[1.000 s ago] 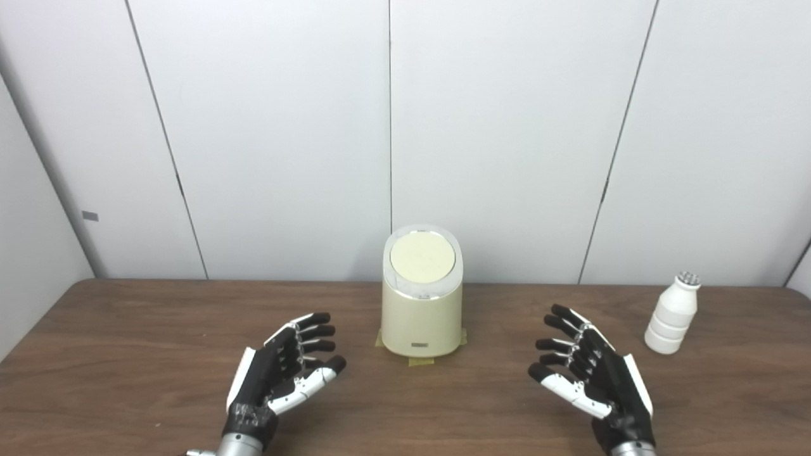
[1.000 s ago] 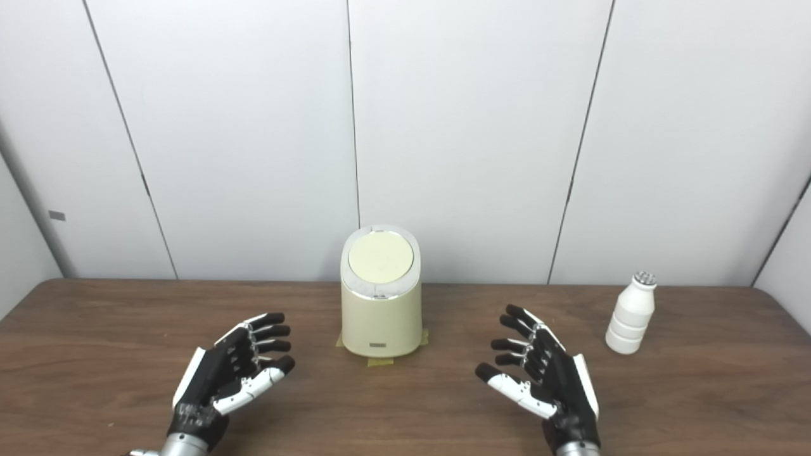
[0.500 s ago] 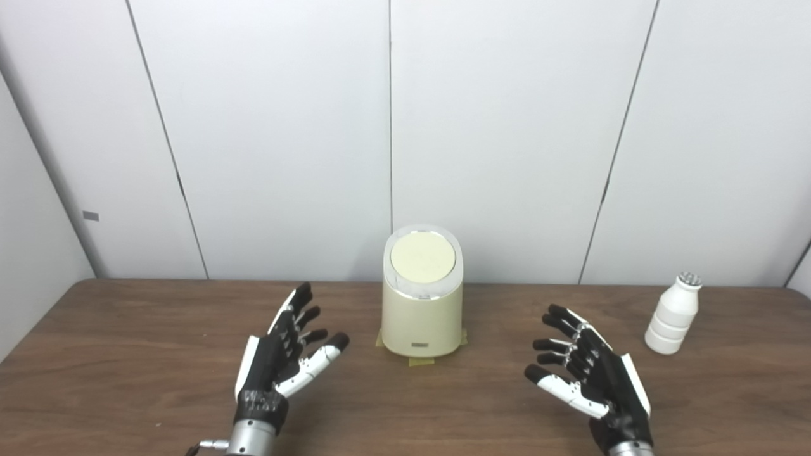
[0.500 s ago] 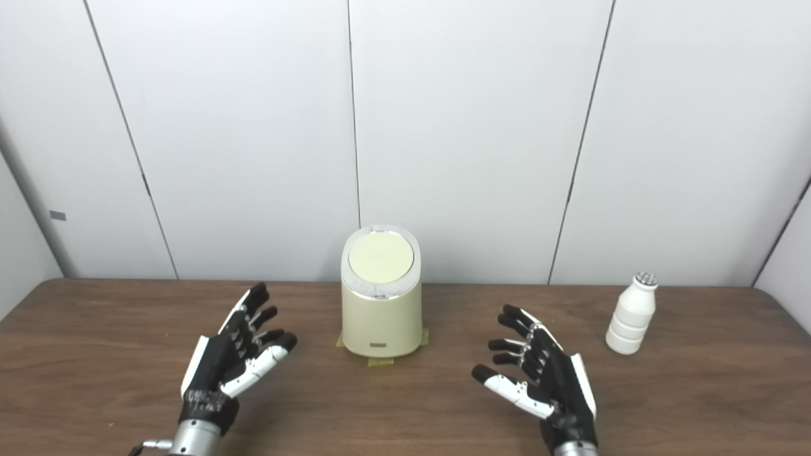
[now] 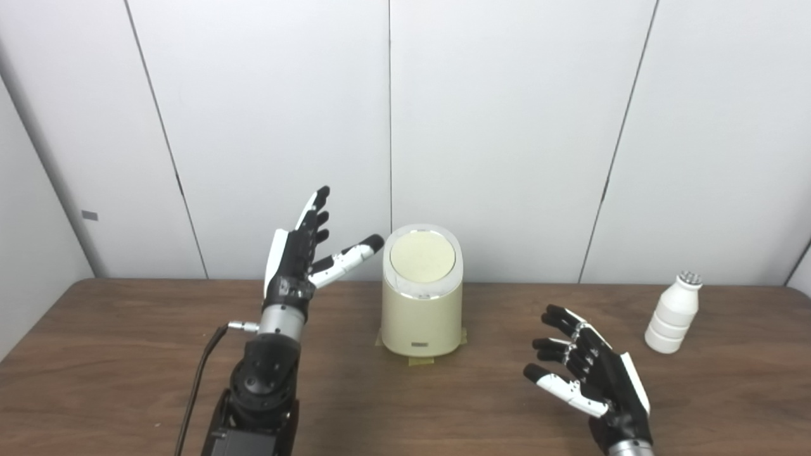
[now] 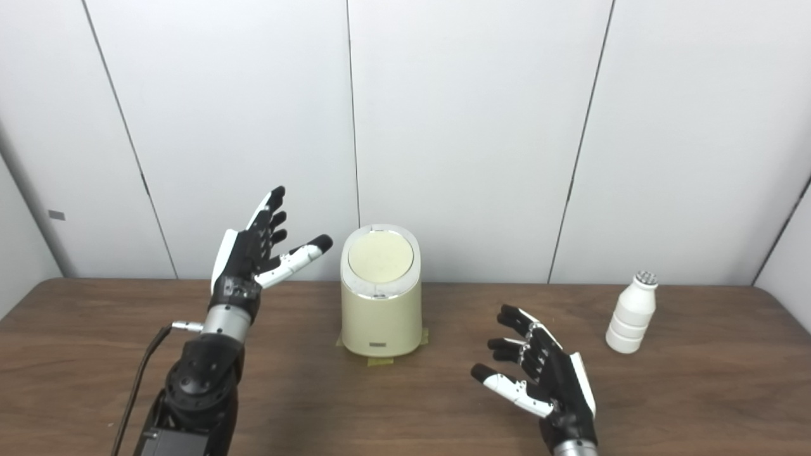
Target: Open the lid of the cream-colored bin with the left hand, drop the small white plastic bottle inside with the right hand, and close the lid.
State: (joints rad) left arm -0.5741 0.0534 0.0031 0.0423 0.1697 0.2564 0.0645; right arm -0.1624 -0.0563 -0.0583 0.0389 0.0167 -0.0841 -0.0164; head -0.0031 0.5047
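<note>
Raised off the worktop [image 5: 127, 392], left hand [image 5: 298, 253] with fingers [image 5: 313, 218] spread hangs just left of the shut lid [image 5: 422, 258].

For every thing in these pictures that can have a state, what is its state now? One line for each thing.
Lid: closed on the bin.
Cream-colored bin: upright on the table.
White plastic bottle: upright, untouched, at the right.
Left hand: open, raised beside the lid, holds nothing.
Right hand: open, low over the table, holds nothing.
</note>
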